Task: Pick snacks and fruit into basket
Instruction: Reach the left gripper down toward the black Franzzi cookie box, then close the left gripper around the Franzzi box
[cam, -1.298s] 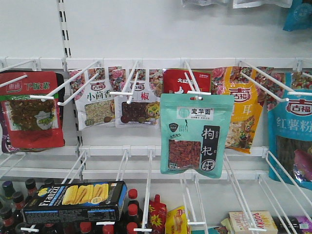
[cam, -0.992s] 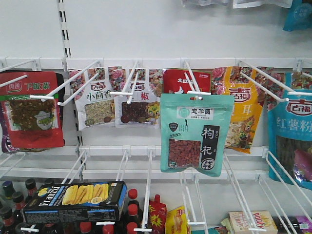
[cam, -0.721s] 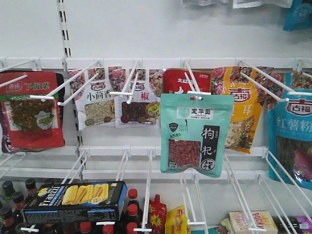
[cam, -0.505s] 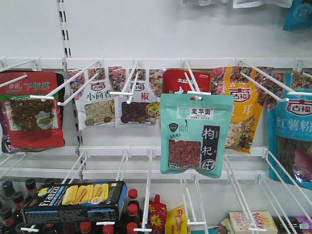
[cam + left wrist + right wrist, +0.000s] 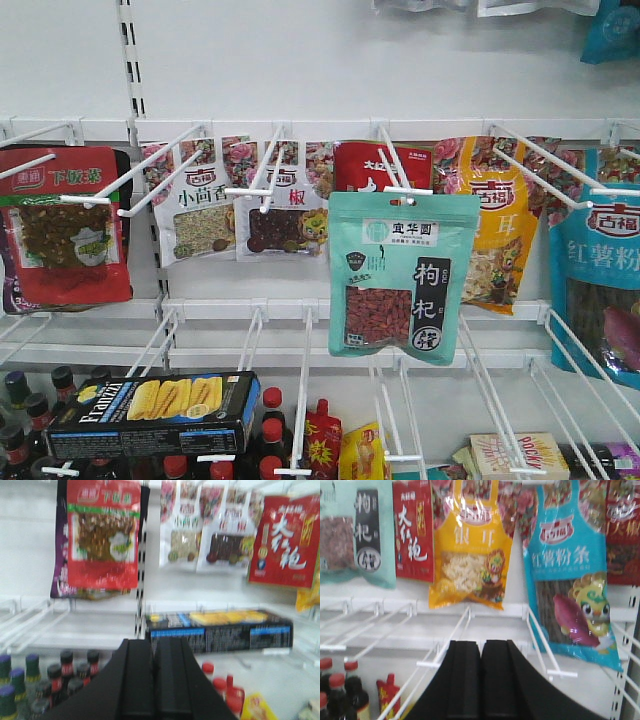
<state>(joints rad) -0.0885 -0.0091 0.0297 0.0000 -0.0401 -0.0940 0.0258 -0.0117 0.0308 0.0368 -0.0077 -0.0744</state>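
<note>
**A:** Where were the snacks?

**B:** The box (image 5: 150, 412) lay on wire rails (image 5: 250, 335) at seven o'clock in the front view; the goji pouch (image 5: 402, 275) hung from a hook (image 5: 398, 170) just off centre, toward four o'clock; no basket showed in any view.

**A:** And the tools?

**B:** The left tool (image 5: 154, 647) had its fingers pressed together, gripping nothing; the right tool (image 5: 481, 647) likewise; the box sat at two o'clock from the left one, the pouch at ten o'clock from the right.

**A:** How to do the step well?

**B:** I judged the reach to be the step in hand; spread the fingers wide before closing in; take the box across its short side and lift it clear of the rails; draw the pouch forward along its hook, not downward, lest the hole tear.

**A:** Any writing?

**B:** "Franzzi" on the box; 枸杞 on the pouch; "POCKY" on a carton (image 5: 520, 455) at five o'clock.
</note>
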